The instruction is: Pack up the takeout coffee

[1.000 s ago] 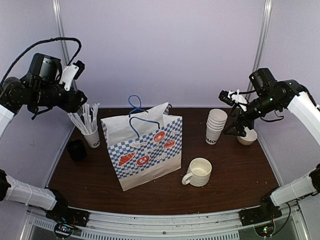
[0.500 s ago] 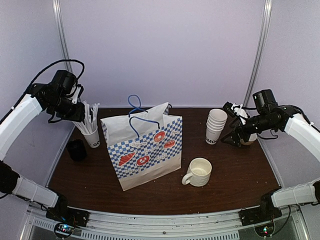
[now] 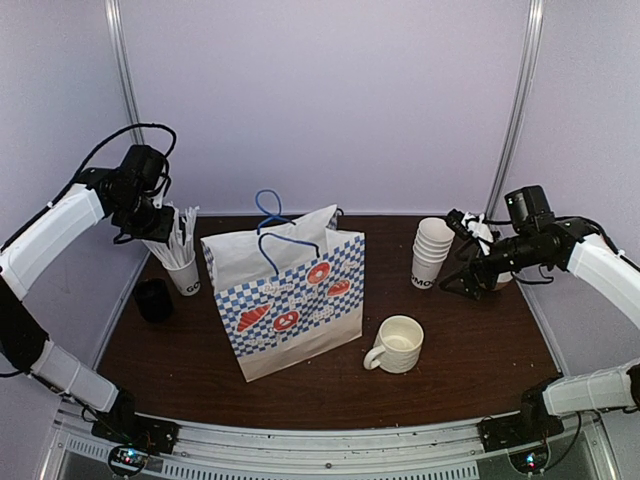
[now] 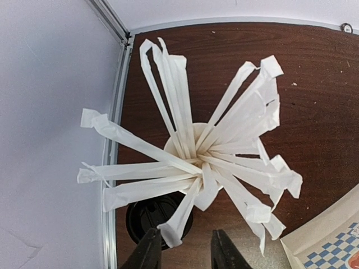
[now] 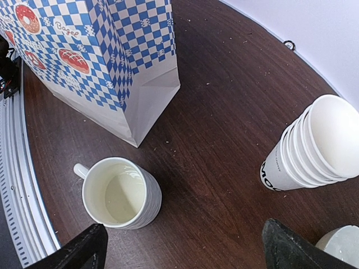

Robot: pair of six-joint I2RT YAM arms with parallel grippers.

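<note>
No lidded takeout coffee cup shows in any view; it is hidden or out of view. A blue-and-white checked paper bag (image 3: 290, 290) (image 5: 112, 56) stands open at the table's middle. My left gripper (image 3: 150, 220) (image 4: 185, 252) hangs over a paper cup of wrapped straws (image 3: 183, 268) (image 4: 196, 151). Its jaws stand partly apart, and one straw's folded end (image 4: 171, 232) lies loose between them. My right gripper (image 3: 468, 272) (image 5: 185, 252) hovers wide open and empty at the right, beside a stack of lidless cups (image 5: 314, 145).
A round black lidded object (image 3: 153, 298) (image 4: 147, 216) sits by the left table edge under the straws. The mug (image 3: 398, 345) stands front right of the bag and the cup stack (image 3: 430, 250) at the back right. A pale round object (image 3: 497, 275) (image 5: 339, 246) lies by the right gripper.
My left arm has swung in and down over the straw cup, its jaws narrowing. My right arm has lowered toward the table beside the cup stack, jaws still wide.
</note>
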